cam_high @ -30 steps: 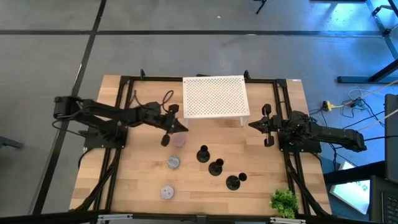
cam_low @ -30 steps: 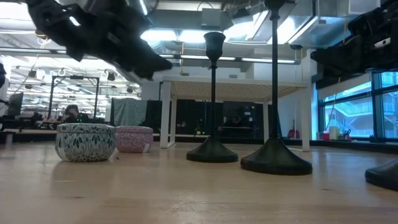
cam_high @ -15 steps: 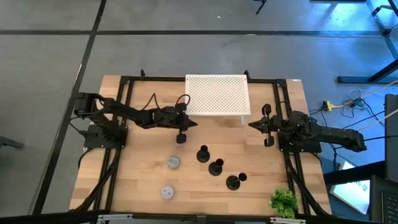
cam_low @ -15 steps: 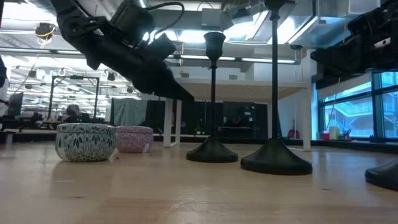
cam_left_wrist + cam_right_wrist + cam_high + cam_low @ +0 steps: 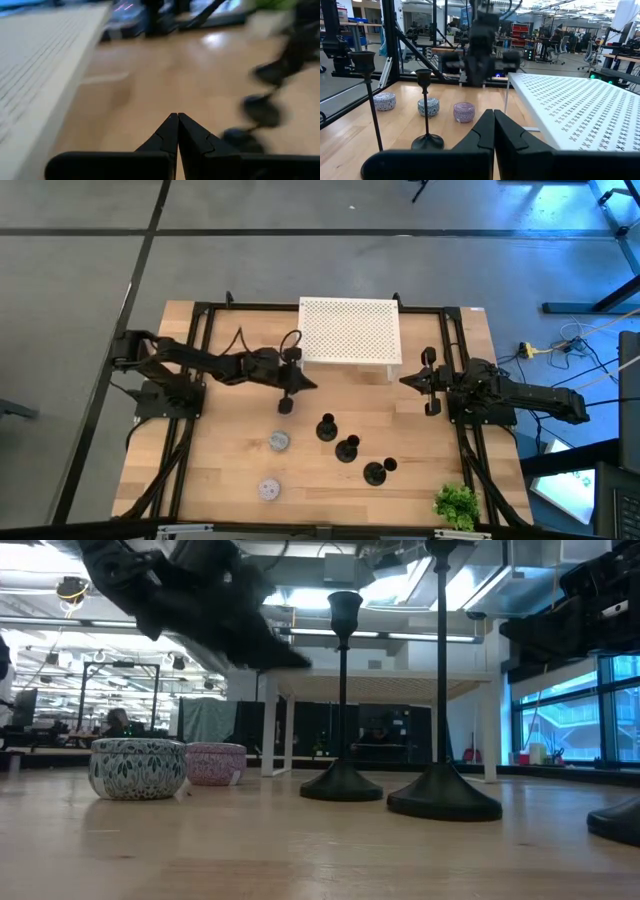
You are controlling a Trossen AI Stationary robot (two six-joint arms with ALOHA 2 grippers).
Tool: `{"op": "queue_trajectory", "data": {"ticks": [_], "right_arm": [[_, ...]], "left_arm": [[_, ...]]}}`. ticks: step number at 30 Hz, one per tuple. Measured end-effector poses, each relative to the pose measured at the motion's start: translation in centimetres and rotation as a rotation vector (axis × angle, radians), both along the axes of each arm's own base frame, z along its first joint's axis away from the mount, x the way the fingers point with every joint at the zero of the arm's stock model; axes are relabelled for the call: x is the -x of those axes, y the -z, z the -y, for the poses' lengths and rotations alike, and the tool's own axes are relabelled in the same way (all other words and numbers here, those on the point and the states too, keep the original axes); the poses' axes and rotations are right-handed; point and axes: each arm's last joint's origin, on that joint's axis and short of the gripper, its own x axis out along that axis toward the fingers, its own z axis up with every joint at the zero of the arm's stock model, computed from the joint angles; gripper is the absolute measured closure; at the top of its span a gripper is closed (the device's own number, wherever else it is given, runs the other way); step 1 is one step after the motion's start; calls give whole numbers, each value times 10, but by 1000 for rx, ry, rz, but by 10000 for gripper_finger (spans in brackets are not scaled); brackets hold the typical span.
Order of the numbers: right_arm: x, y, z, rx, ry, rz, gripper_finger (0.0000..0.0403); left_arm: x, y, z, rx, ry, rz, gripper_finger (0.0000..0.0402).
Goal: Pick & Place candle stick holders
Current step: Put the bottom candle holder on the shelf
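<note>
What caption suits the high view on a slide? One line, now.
Left gripper, shut and empty, hangs beside the white perforated stand; three black candle stick holders untouched; right gripper waits shut.

Black holders (image 5: 347, 448) (white perforated stand (image 5: 349, 332))

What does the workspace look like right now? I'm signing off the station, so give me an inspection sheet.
Surface: wooden table, bare between items.
Job's things: three black candle stick holders upright in a diagonal row, none held.
Clutter: white perforated stand; three small tins; green plant at a corner.
Grippers: left gripper shut, empty, raised beside the stand; right gripper shut, empty, at the table's right side.
Cables: loose cable on the left arm; yellow plug and leads on the floor.
Surroundings: grey floor, desks beyond.
</note>
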Motion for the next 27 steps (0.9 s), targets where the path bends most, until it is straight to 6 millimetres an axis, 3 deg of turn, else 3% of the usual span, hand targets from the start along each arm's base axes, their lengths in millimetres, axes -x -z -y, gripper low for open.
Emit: {"op": "queue_trajectory", "data": {"ticks": [6,12,17,27], "right_arm": [[0,0,0,0,0,0,402],[0,0,0,0,0,-1,402],[0,0,0,0,0,0,402],[0,0,0,0,0,-1,402]], "left_arm": [[22,-33,12,75,179,34,398],[44,-40,34,167,421,-72,398],[50,-45,58,135,655,-23,398],[54,-57,71,75,696,71,398]]}}
